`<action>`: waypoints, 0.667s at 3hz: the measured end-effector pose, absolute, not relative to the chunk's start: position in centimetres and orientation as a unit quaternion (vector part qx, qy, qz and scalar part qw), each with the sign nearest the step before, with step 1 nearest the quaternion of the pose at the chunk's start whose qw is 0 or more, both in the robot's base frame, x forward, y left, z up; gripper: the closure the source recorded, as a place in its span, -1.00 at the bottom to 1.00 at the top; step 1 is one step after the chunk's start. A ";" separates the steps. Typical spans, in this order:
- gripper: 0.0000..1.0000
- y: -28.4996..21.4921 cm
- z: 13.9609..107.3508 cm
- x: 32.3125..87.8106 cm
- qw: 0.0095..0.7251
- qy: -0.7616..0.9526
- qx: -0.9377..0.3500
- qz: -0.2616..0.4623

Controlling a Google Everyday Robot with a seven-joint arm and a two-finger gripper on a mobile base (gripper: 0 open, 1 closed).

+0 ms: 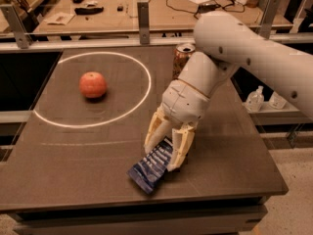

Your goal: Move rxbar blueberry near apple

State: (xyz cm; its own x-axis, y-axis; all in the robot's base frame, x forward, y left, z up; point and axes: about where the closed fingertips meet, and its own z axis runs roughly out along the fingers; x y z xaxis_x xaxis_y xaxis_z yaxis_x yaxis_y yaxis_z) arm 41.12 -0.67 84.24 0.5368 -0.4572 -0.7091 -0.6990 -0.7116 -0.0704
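At the table (68,180) front, jaws pinch the rxbar blueberry (152,164), its length running near-left to far-right.

Dim, warm overhead light; the gripper (162,156), clamped on the snack bar (148,171) at six o'clock, shadows the table (73,173).
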 end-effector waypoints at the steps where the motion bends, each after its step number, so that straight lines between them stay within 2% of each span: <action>1: 1.00 -1.6 86.7 42.3 0.230 0.402 -0.836 0.296; 2: 1.00 -2.4 88.4 44.7 0.280 0.447 -0.806 0.268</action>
State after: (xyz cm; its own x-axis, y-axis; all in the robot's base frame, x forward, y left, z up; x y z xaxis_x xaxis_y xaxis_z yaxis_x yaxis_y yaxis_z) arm 44.68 -2.37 88.38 0.4566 -0.5708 -0.6824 -0.8710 -0.4433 -0.2119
